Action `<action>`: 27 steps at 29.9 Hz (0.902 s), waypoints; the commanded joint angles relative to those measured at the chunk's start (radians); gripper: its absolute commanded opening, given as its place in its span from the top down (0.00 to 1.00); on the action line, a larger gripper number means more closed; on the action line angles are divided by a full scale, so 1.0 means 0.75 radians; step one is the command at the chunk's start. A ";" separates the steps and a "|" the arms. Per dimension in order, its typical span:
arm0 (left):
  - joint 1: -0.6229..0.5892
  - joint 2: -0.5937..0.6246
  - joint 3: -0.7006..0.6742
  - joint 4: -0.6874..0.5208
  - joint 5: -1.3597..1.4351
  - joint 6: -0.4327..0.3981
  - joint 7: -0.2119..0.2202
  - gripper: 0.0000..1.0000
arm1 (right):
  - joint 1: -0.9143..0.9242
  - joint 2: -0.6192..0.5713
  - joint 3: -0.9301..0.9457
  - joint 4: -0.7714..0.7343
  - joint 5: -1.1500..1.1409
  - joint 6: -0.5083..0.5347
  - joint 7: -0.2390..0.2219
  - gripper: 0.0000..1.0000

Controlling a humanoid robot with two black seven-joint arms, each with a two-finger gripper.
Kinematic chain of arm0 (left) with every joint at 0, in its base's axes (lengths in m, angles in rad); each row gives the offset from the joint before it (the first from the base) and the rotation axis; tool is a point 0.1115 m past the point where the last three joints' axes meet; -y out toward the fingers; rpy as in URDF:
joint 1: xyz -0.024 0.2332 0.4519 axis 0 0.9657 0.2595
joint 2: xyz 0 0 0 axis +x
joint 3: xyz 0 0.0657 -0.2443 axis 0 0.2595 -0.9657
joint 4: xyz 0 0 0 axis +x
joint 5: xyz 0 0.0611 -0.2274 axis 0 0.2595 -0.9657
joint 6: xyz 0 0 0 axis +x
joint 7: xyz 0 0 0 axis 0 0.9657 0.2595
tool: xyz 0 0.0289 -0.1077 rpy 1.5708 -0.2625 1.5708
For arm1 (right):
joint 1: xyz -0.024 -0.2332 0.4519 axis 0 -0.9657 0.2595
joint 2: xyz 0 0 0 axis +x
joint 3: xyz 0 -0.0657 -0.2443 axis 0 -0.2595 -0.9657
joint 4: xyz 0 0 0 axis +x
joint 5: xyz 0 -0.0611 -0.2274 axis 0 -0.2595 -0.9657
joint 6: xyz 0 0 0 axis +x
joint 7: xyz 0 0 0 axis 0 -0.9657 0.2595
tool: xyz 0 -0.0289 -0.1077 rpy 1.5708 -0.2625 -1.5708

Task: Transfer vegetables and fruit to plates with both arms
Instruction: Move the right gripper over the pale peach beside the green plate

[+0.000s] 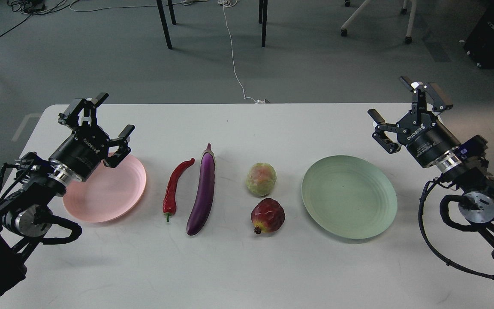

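Note:
On the white table lie a red chili pepper [174, 185], a purple eggplant [203, 192], a yellow-green fruit [261, 179] and a dark red pomegranate-like fruit [268, 216]. A pink plate [114, 193] sits at the left and a mint green plate [349, 196] at the right; both are empty. My left gripper [109, 118] is open and empty, raised over the pink plate's far left edge. My right gripper [403, 103] is open and empty, raised beyond the green plate's far right side.
The table's far edge [238, 104] runs behind the produce. Beyond it are grey floor, a white cable [233, 56], black table legs [164, 23] and chair legs [408, 25].

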 commanded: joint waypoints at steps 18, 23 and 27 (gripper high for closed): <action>-0.004 0.066 0.002 -0.049 -0.012 0.000 -0.010 0.02 | 1.109 0.338 -1.129 0.060 -1.542 0.000 0.013 0.01; -0.004 0.071 -0.002 -0.049 -0.012 0.000 -0.008 0.02 | 1.099 0.483 -1.205 -0.060 -1.571 0.000 0.013 0.01; -0.004 0.079 -0.008 -0.049 -0.012 0.000 -0.008 0.02 | 1.091 0.581 -1.232 -0.170 -1.571 0.000 0.013 0.01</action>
